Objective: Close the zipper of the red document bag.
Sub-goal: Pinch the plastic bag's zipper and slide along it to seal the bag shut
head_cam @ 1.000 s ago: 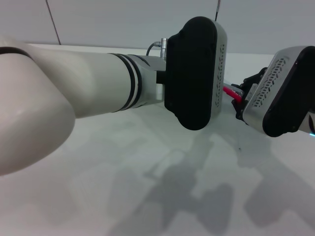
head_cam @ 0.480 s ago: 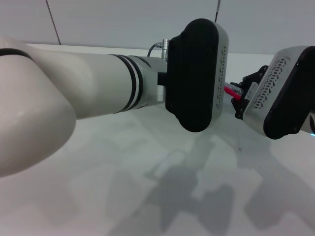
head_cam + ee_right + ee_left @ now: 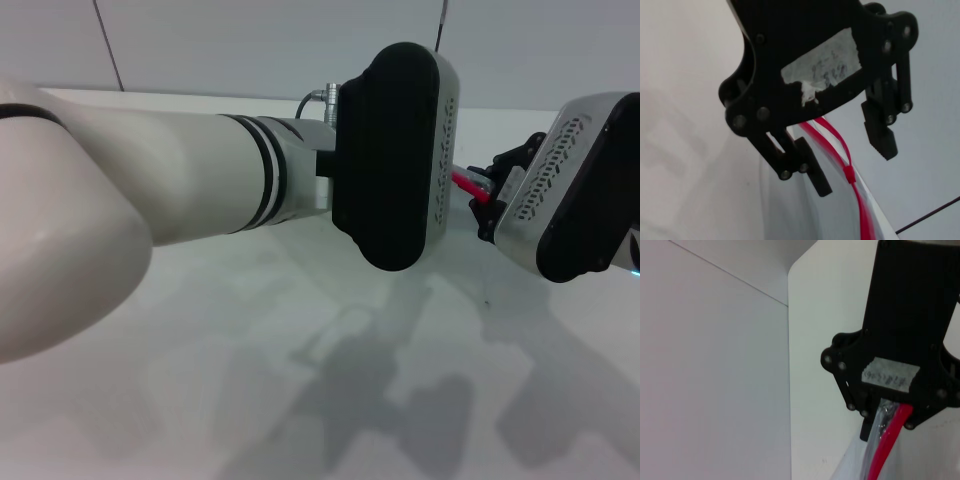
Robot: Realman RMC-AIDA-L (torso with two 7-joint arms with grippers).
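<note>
The red document bag (image 3: 810, 215) is held up in the air, a translucent pale sheet. Its zipper (image 3: 860, 200) is a red strip. It splits into two thin lines above the small slider (image 3: 849, 174). The right wrist view shows my left gripper (image 3: 855, 171) open, with the slider between its spread fingers. The left wrist view shows my right gripper (image 3: 888, 427) shut on the end of the zipper (image 3: 890, 440). In the head view only a short piece of zipper (image 3: 465, 184) shows, running into my right gripper (image 3: 488, 200). My left wrist housing (image 3: 390, 155) hides the left gripper.
The white table (image 3: 300, 330) lies below both arms, with their shadows on it. A grey wall with thin dark seams (image 3: 108, 45) stands behind. My left forearm (image 3: 150, 190) blocks much of the head view. A rounded table corner (image 3: 792, 265) shows in the left wrist view.
My left wrist has hardly moved. The visible piece of red zipper has risen a little. The right arm has hardly moved.
</note>
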